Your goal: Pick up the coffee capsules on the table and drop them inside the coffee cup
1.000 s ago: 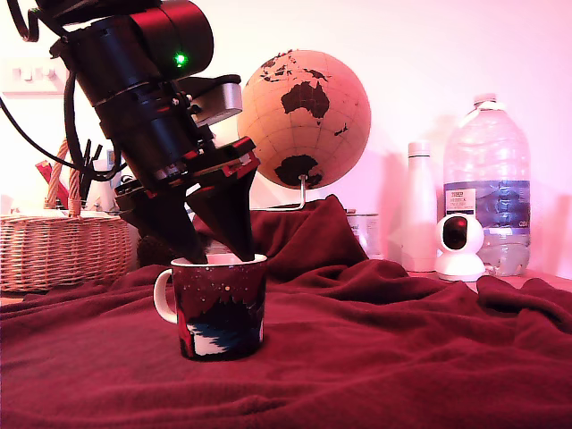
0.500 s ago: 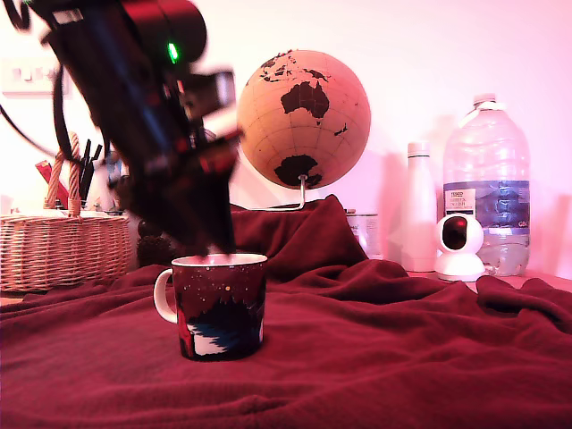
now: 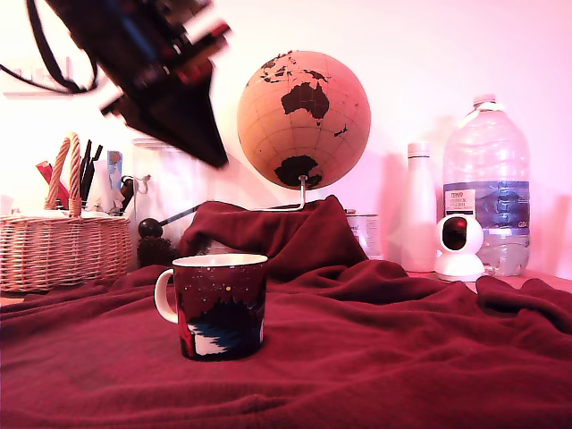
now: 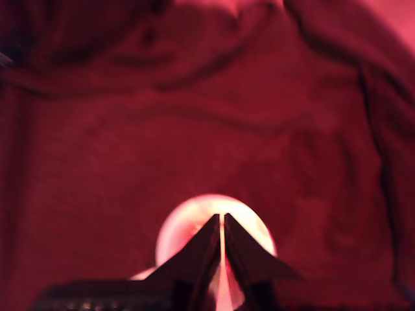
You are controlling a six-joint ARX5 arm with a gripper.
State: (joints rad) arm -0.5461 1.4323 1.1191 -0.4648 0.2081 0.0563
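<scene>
The coffee cup (image 3: 221, 304), a dark speckled mug with a white handle, stands upright on the red blanket covering the table (image 3: 402, 357). My gripper (image 3: 213, 154) hangs blurred high above it, toward the exterior view's left, well clear of the rim. In the wrist view the two dark fingers meet at their tips, so the gripper (image 4: 222, 218) is shut with nothing between them. The cup's pale round opening (image 4: 178, 227) shows right behind the tips, over the blanket (image 4: 194, 116). No coffee capsules are in view.
A wicker basket (image 3: 63, 250) with utensils stands at the exterior view's left. Behind the cup are a clear jar (image 3: 170, 192) and a globe (image 3: 304, 116). At the right stand a white bottle (image 3: 418, 206), a small camera (image 3: 459, 241) and a large water bottle (image 3: 487, 179).
My gripper has risen out of the cup's mouth and swung up toward the exterior view's upper left. The cup has not moved.
</scene>
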